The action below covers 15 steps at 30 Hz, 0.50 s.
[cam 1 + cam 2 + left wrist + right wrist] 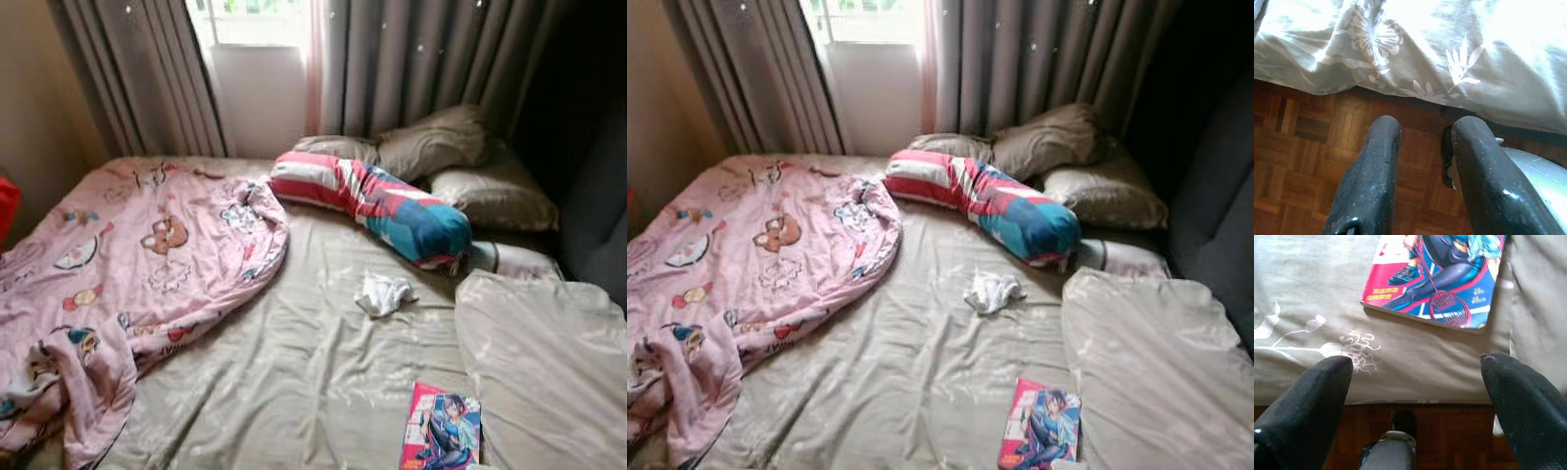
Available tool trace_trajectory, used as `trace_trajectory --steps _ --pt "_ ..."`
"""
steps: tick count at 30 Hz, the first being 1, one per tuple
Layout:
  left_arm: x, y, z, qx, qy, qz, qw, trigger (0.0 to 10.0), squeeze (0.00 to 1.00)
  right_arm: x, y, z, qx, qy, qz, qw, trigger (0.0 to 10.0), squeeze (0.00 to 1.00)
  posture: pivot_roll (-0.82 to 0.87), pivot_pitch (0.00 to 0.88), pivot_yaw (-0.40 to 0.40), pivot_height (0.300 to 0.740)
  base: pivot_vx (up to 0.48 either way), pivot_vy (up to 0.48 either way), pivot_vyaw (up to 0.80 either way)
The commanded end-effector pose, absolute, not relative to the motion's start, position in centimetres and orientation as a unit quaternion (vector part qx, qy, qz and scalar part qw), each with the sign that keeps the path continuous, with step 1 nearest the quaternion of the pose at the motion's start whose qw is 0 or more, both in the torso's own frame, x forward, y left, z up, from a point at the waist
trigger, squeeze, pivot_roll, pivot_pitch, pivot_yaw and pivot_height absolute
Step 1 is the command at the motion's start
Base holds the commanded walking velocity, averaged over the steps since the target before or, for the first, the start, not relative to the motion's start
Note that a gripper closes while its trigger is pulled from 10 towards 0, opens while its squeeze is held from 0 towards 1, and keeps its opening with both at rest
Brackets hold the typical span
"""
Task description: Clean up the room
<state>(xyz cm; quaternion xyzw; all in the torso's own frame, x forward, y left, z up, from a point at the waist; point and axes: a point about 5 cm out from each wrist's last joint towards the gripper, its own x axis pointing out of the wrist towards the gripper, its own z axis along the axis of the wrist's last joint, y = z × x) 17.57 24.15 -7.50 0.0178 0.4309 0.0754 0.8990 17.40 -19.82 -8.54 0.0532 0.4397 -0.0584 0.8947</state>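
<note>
At bed's near edge: right hand (1415, 377) open by comic (1437, 276); left hand (1422, 147) open above floor (1298, 147).

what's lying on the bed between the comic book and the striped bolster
A crumpled white cloth lies on the grey sheet between the comic book and the striped bolster, seen in both eye views.

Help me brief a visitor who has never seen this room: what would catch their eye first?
Probably the pink cartoon blanket, bunched over the left side of the bed, and the red, white and blue striped bolster lying aslant before the grey pillows at the head. After that, a crumpled white cloth mid-bed, and the bright comic book at the near edge, just ahead of the open right pincer.
</note>
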Motion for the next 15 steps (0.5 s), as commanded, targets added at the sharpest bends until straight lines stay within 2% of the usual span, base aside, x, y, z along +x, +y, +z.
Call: trace_trajectory --steps 1,4,15 --pt "16.65 24.45 -7.88 0.016 0.446 0.080 0.891 10.0 0.00 17.49 -19.54 -8.56 0.048 0.441 -0.051 0.895 10.0 0.00 -0.01 0.000 0.007 0.740 0.000 0.435 0.80" --pt "16.65 24.46 -7.87 0.016 0.447 0.079 0.891 10.0 0.00 17.32 -19.47 -8.66 0.057 0.445 -0.057 0.892 10.0 0.00 -0.01 0.000 0.007 0.740 0.000 0.457 0.80" --pt "16.63 24.53 -7.86 0.018 0.447 0.078 0.891 10.0 0.00 17.22 -19.26 -8.76 0.065 0.451 -0.056 0.889 10.0 0.00 0.00 0.000 0.006 0.740 0.000 0.480 0.00"
